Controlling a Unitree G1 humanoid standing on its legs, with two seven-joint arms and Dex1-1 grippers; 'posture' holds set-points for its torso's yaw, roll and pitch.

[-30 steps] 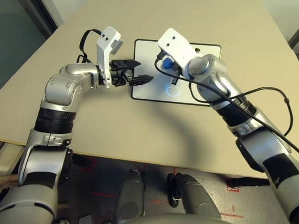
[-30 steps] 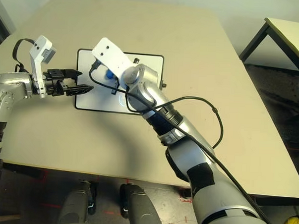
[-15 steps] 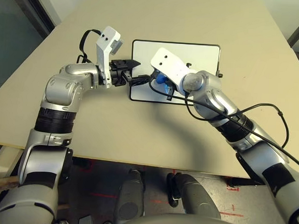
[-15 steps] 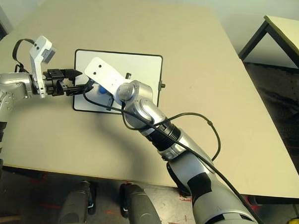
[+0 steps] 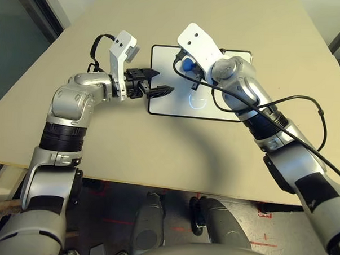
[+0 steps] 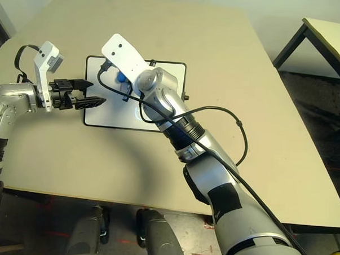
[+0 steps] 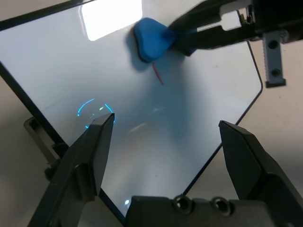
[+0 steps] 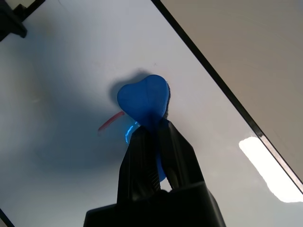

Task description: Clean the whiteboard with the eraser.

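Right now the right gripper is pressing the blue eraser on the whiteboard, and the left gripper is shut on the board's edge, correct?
Not quite. The right gripper does hold the eraser against the whiteboard, by a red mark. But the left gripper is open: the left wrist view shows its fingers spread wide above the board, gripping nothing.

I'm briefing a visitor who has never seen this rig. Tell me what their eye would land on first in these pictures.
The bright blue eraser, pinched in the right gripper and pressed on the whiteboard near its far edge, stands out most. Beside it a short red mark is left on the white surface. The left gripper hovers open over the board's left edge.
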